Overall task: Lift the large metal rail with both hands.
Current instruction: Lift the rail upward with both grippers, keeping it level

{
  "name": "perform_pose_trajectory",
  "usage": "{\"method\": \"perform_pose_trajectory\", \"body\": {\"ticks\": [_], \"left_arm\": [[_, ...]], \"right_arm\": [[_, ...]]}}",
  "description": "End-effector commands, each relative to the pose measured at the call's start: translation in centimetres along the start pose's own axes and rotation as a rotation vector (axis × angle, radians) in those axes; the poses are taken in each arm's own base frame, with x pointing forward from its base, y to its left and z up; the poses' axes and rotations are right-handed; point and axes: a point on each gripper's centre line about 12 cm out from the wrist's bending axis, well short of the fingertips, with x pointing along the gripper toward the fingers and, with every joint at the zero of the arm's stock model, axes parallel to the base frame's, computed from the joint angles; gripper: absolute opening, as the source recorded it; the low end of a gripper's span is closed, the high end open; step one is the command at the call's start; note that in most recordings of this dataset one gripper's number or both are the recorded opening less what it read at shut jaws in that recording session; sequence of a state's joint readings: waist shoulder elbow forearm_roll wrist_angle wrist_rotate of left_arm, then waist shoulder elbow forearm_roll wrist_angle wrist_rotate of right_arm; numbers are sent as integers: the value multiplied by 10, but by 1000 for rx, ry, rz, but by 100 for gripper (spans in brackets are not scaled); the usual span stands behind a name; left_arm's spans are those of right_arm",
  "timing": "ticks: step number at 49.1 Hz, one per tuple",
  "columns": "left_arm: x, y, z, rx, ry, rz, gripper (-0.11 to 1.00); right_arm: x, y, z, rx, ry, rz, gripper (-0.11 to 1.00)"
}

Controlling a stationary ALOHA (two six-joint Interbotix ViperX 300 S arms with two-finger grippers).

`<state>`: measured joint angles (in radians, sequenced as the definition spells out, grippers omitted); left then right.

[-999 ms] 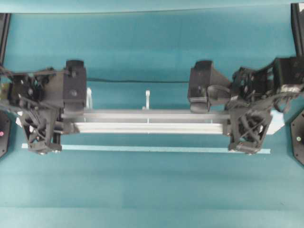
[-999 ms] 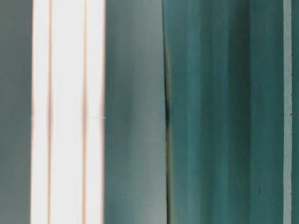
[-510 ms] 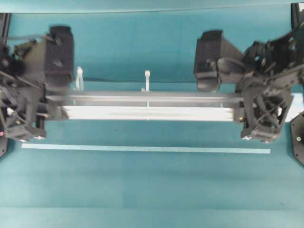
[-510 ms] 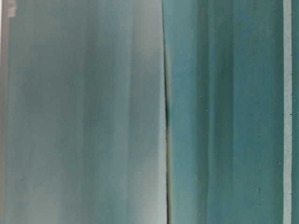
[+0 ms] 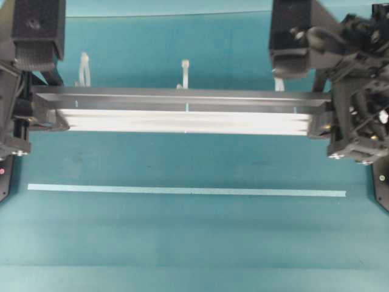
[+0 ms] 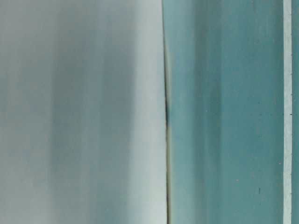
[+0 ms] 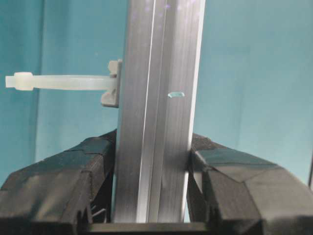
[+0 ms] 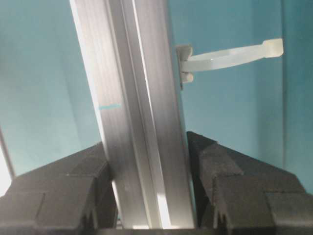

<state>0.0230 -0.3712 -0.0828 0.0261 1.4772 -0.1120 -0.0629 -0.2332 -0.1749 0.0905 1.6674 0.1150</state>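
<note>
Overhead looks straight down on teal table (image 5: pixel 182 243). Table-level view blurred, apparently rotated sideways. Wrist cameras look close along rail (image 7: pixel 156 122), shared with overhead.

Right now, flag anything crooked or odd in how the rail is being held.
Nothing stands out. The metal rail sits level, clamped at one end by the left gripper and at the other by the right gripper.

teal table (image 5: pixel 182 243), pale tape strip (image 5: pixel 182 191) flat on it
</note>
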Motion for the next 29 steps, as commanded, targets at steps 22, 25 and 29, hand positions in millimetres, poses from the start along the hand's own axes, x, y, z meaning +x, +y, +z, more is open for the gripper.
{"method": "perform_pose_trajectory", "body": {"ticks": [22, 25, 29], "left_arm": [[-13, 7, 9, -27, -52, 15, 37], [-12, 8, 9, -28, -52, 15, 37], [-13, 8, 9, -28, -52, 15, 37]], "right_arm": [[-27, 1, 8, 13, -101, 10, 39], [-27, 1, 8, 14, -101, 10, 39], [-25, 1, 8, 13, -96, 11, 39]]}}
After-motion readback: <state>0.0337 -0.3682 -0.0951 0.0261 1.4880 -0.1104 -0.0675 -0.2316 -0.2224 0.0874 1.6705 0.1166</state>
